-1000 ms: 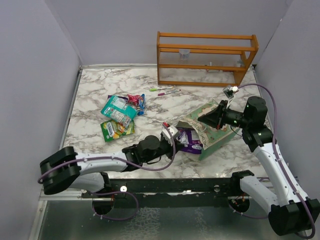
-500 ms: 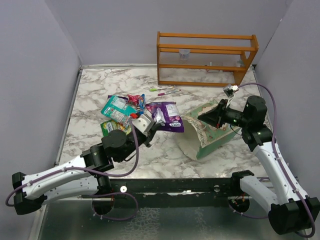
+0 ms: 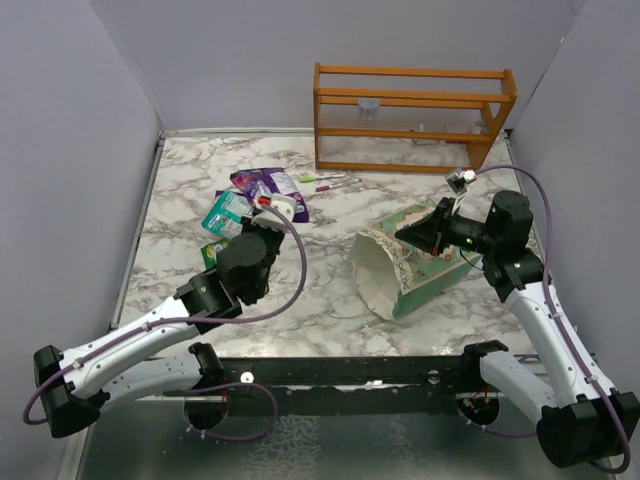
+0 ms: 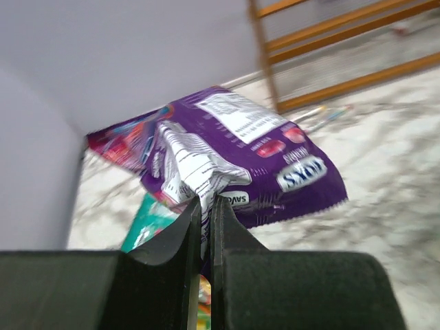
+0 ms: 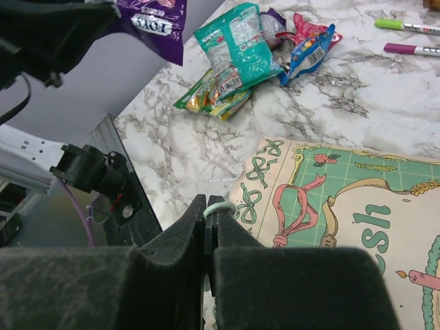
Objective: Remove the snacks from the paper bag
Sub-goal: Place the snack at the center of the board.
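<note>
Upper left in the top view, the left arm's fingers [image 4: 194,218] were clamped on a crinkly purple foil packet [image 4: 261,165]. Centre right, the right arm's fingers [image 5: 198,216] were closed on the white string handle [image 5: 218,206] of the mint-green printed paper bag [image 3: 405,275].

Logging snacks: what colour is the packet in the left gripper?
Purple packet, clearest in left wrist view.

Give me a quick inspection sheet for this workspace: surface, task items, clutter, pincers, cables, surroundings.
Surface: marble table.
Job's things: paper bag on its side, mouth toward the left arm; purple packet gripped; teal packet, green-yellow packet and red-blue packet piled on the table.
Clutter: green pen, pink pen, orange rack.
Pincers: left pincer shut on purple packet; right pincer shut on bag's string handle.
Cables: purple cables loop along both arms.
Surroundings: grey walls.
</note>
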`<state>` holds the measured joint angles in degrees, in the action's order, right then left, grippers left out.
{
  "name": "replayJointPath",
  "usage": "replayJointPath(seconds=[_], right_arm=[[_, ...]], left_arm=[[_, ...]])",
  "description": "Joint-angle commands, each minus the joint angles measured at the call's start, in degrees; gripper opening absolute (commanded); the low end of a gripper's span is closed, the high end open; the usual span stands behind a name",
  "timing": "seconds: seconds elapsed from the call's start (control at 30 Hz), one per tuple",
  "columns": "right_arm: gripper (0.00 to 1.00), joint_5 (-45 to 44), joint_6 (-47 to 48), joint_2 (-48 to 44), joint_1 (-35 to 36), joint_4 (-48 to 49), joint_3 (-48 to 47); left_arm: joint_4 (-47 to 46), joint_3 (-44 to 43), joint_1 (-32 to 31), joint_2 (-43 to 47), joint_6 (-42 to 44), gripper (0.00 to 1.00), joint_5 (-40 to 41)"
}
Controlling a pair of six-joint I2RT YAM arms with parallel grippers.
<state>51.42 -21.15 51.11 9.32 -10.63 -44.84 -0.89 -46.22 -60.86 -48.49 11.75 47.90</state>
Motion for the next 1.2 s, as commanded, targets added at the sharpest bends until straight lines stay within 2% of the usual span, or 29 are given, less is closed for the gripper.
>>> replayJointPath(seconds=[0.0,0.2,0.33,0.5,0.6,0.83,0.93,1.17], right_arm=[[0.01,-1.4,0.7,0.6,0.3,2.0,-0.4],[0.01,-1.4,1.1,0.8,0.3,1.5,-0.3],[0.01,-2.1,1.7,0.5,0.3,0.9,-0.2],[0.01,-2.1,1.6,0.5,0.2,0.9,-0.3],[0.01,-2.1,1.1,0.3,0.3,1.7,0.0],[0.01,-1.3,0.4,1.0,0.3,3.2,0.7],[0.01,-1.2,0.5,0.8,0.3,2.9,0.8],[0.01,-1.9,0.8,-0.2,0.3,1.7,0.4]], left_arm=[[2.9,-1.3,12.6,-0.5,-8.1,0.00,4.6],[5.4,3.8,27.8,-0.7,-20.3,0.00,2.0],[5.9,6.9,37.7,-1.4,-27.6,0.00,-3.1],[8.7,8.9,45.4,-4.4,-37.6,0.00,-9.7],[8.5,9.2,46.3,-5.3,-40.2,0.00,-13.0],[12.0,9.5,46.4,-5.6,-47.5,0.00,-10.3],[12.9,9.6,46.7,-5.6,-49.7,0.05,-9.8],[12.9,10.4,47.0,-5.4,-51.6,0.08,-11.0]])
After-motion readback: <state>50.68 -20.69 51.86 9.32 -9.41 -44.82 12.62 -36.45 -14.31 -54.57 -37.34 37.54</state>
